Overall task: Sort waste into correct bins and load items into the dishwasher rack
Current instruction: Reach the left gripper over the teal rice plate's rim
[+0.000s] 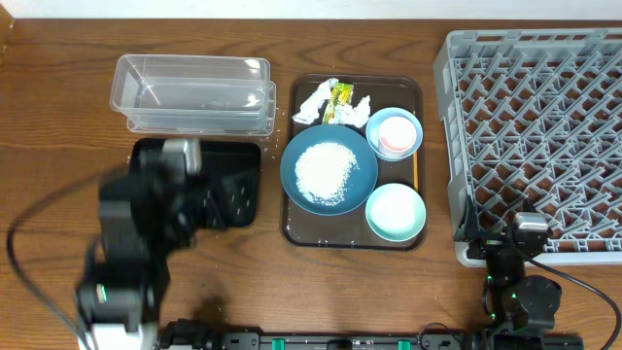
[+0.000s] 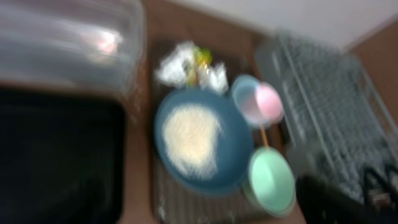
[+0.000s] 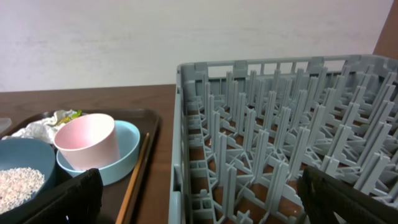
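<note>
Dark-blue dish [image 1: 362, 183], round, white rice [image 1: 325, 170] piled centre, on brown tray [image 1: 321, 233], left tool [image 1: 181, 156] and right tool [image 3: 200, 198] released

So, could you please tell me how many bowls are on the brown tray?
3: the light-blue bowl, holding the pink cup, toward the tray's far side; the mint-green bowl at its near corner; the dark-blue bowl, holding white rice.

rack and tray side by side on the table [image 3: 93, 96]

the right end effector [image 3: 199, 190] hangs with its dark fingers [image 3: 68, 200] spread wide at the frame's lower corners. between them stands the grey dishwasher rack [image 3: 280, 124], just beside the brown tray [image 3: 153, 121]. on the tray a pink cup [image 3: 88, 148] sits upright in a light-blue bowl [image 3: 127, 155], chopsticks [image 3: 135, 174] alongside. at left are a dark-blue dish [image 3: 15, 158] holding white rice [image 3: 18, 180] and crumpled tissue [image 3: 37, 130].
</note>
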Controlling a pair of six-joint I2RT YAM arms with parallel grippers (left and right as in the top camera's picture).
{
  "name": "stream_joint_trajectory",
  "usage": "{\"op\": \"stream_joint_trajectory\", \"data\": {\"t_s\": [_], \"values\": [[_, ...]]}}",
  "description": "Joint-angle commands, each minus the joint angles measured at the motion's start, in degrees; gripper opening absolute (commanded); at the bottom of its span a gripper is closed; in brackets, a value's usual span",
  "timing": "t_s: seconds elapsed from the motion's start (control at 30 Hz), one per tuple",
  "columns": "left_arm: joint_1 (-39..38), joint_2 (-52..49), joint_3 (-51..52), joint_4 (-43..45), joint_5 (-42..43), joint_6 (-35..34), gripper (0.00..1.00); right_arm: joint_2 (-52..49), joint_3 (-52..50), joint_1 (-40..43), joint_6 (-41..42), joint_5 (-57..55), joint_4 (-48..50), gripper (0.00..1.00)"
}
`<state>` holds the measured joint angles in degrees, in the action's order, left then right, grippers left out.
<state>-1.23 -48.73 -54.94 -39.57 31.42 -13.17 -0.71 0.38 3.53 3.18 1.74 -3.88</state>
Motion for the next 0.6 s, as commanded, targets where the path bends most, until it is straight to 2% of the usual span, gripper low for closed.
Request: {"op": "stream_joint_trajectory", "data": {"t_s": [0.0,0.07,0.13,0.23,0.33,0.37,0.47,0.57], "values": [[0.07,-9.38,-8.70,-5.81,11.52,3.93,1.00,0.26,-0.07,0.31,-0.70,0.17,-0.24,0.99],[-0.33,-14.12,-11.06,-7.15,17.68,6.05,1.00,0.26,-0.07,0.31,-0.70,0.15,-0.24,0.99],[-2.58,-16.85,-11.32,-8.07,18.56,8.26,1.00,0.26,-0.07,0.31,-0.70,0.15,-0.24,0.99],[-9.44,-19.43,-11.32,-9.77,8.44,6.97,1.00,0.26,-0.07,0.31,-0.70,0.15,-0.24,0.99],[-18.88,-21.97,-11.32,-9.62,-8.02,-0.44,1.00,0.26,-0.07,0.31,-0.70,0.15,-0.24,0.99],[-21.46,-22.86,-11.43,-9.38,-10.75,-1.22,1.00,0.26,-0.07,0.31,-0.70,0.15,-0.24,0.99],[-28.02,-26.71,-13.18,-8.81,-14.05,-1.40,1.00,0.26,-0.07,0.31,-0.70,0.15,-0.24,0.99],[-29.44,-31.21,-18.21,-10.54,-14.19,-1.77,1.00,0.26,-0.07,0.31,-0.68,0.15,-0.24,0.99]]}}
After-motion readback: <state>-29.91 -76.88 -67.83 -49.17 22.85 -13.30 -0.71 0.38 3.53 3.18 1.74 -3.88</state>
